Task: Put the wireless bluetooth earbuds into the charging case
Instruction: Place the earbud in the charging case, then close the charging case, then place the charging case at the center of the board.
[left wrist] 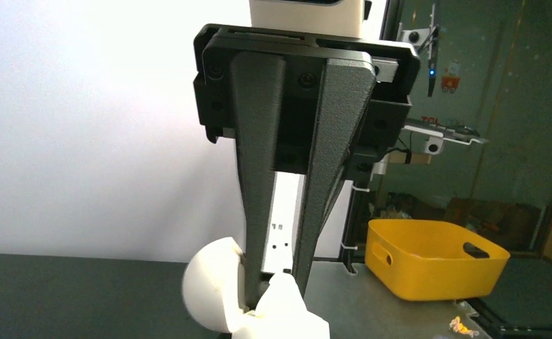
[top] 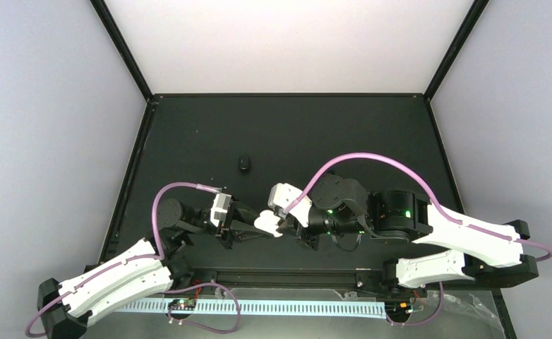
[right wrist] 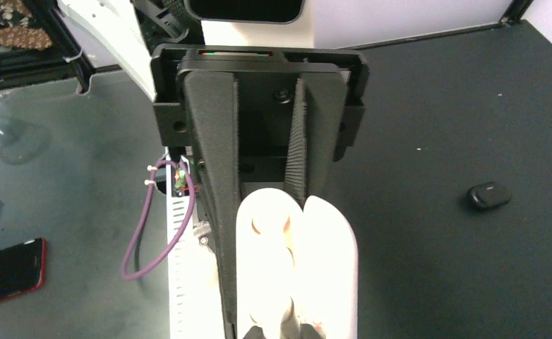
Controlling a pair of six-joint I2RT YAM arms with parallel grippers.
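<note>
White charging case (top: 267, 224) sat pinched in the left gripper (left wrist: 277, 279); whether the right gripper (top: 285, 224) held it was unclear. Both wrist views showed its open halves; a black earbud (right wrist: 488, 195) lay well apart.

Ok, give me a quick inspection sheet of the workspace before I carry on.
Surface: black table, matte, walled on three sides.
Job's things: white charging case, appears open, gripped at the near edge; black earbud lying alone on the table, apart from it; white earbuds not made out.
Clutter: nothing seen.
Hands: left hand shut on the charging case; right hand at the case, grip unclear.
Cables: purple cables loop over both arms.
Surroundings: yellow bin and red phone beside the table.
</note>
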